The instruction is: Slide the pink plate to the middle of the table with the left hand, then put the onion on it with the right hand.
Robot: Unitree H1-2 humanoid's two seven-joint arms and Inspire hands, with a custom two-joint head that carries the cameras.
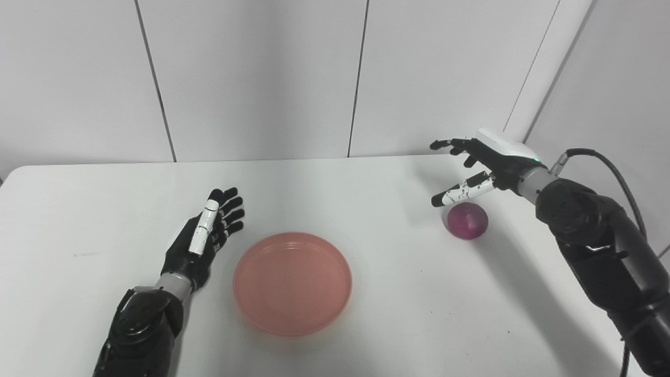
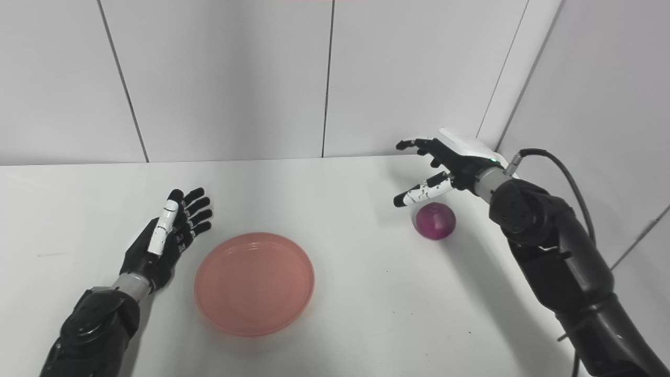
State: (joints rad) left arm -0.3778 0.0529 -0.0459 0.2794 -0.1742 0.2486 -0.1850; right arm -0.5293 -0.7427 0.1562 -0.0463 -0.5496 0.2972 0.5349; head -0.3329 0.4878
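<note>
Near mid-table lies the empty plate; just left of it the left hand hovers, fingers straight, holding nothing. Right hand hovers spread above the onion, not gripping it.

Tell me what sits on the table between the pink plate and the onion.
Nothing: between the pink plate and the onion there is only bare white table. Both eye views show it. The open right hand hovers above and behind the onion.
</note>
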